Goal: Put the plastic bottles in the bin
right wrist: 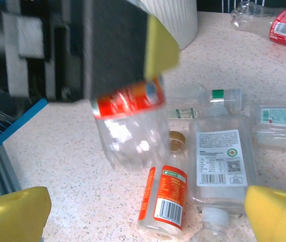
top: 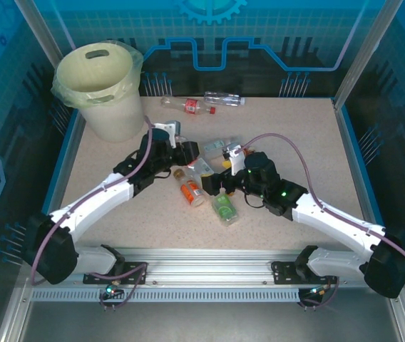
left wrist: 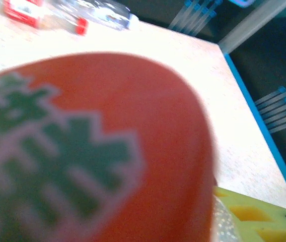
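The bin (top: 103,85) stands at the table's back left corner. My left gripper (top: 186,152) is shut on a clear bottle with a red label (right wrist: 128,126), held tilted well above the table; that label (left wrist: 97,151) is close and blurred in the left wrist view. My right gripper (right wrist: 148,214) is open, its yellow fingertips (right wrist: 17,212) wide apart. On the table below and between them lies an orange-labelled bottle (right wrist: 165,199). Beside it lie a flat white-labelled bottle (right wrist: 218,161) and a green one (top: 224,206).
Two more bottles (top: 188,105) (top: 224,99) lie at the back edge, right of the bin. Other clear bottles (right wrist: 279,126) (right wrist: 203,96) crowd the middle, between the two arms. A blue raised rim (top: 352,153) borders the table.
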You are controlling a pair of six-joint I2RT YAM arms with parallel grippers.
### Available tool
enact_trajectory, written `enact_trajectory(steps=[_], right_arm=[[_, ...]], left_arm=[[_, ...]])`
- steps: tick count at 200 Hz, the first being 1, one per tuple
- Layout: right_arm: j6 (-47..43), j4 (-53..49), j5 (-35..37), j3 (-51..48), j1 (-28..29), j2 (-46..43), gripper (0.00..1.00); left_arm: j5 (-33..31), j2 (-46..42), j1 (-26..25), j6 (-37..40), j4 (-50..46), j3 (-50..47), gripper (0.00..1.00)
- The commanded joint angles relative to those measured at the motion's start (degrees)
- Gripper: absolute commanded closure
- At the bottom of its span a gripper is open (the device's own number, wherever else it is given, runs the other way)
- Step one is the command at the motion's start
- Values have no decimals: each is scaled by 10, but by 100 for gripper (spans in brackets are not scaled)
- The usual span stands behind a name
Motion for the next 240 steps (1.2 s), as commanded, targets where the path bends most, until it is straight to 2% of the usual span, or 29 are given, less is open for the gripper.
enact_trajectory(steps=[1,95,126,156,188,240], right_arm=[[-12,-19,22,8,6,-18,0],[-10,-41,33,17,4,-14,0],[-3,-43,31,21,3,-8,0],[6,-42,35,25,3,2,0],[6,-29,41,24,3,4,0],[1,-15,54,26,3,8,0]], left_arm=[[-76,-30,18,50,-44,32,53],[-286,-45,31,188,-16,122,52],[-332,-29,36,236,-6,174,53],[-340,-18,66,268,23,200,52],[-331,4,127,256,45,235,52],[-322,99,195,238,36,363,51]])
